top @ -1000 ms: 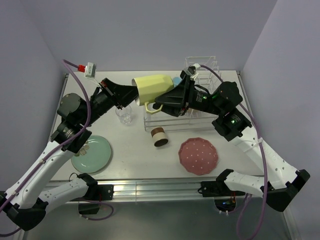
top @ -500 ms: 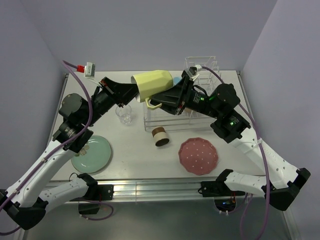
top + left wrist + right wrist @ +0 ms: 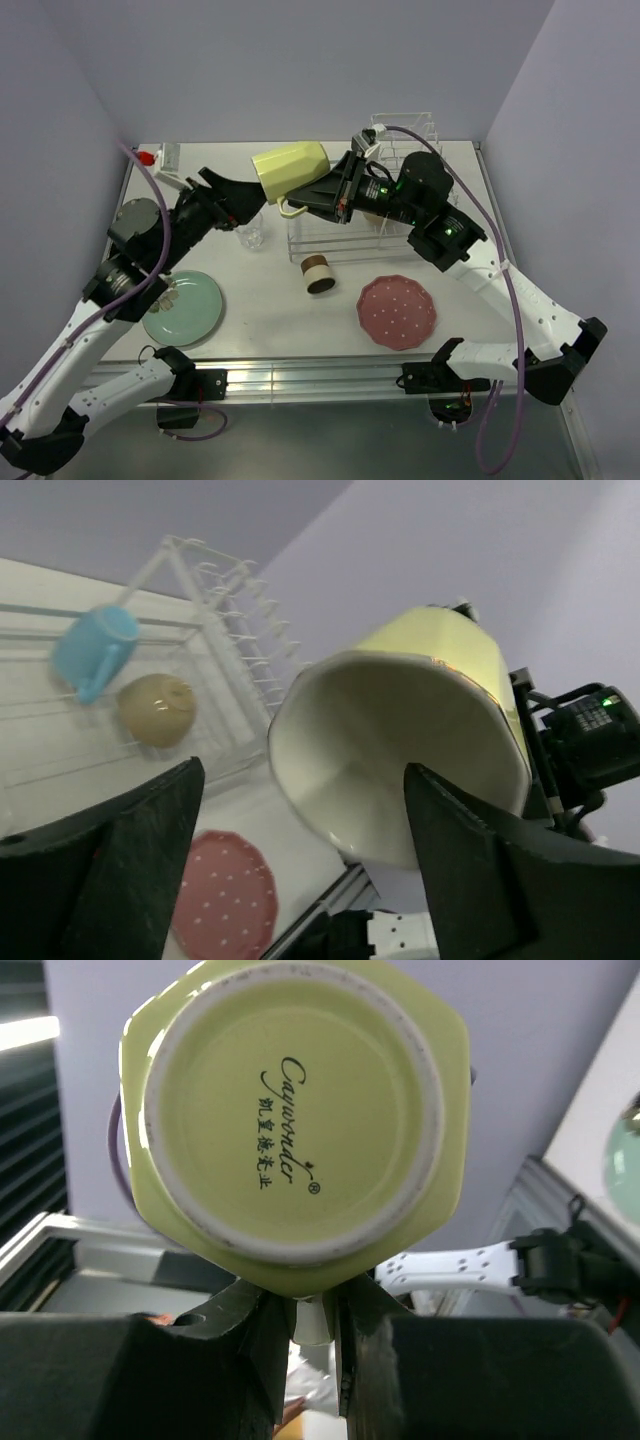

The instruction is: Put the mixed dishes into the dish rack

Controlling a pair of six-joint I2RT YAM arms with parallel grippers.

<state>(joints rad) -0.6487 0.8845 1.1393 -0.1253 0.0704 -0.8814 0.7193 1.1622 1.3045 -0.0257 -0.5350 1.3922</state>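
rack [image 3: 405, 128] back-right | mug [image 3: 92, 650], bowl [image 3: 156, 709] in rack | glass [image 3: 248, 232] left of rack | small cup [image 3: 319, 274] before rack | left plate [image 3: 190, 308] before glass | right plate [image 3: 397, 311] front-right

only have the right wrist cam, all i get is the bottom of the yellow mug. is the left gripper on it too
Observer: No. The left gripper is open, its fingers spread either side of the yellow mug's open mouth without touching it.
Operator: ok whats in the rack already
Observer: A blue mug and a cream bowl lie in the low part of the rack.
Operator: and whats not loaded yet
Observer: A green plate, a pink dotted plate, a clear glass and a small tan cup, all outside the rack.
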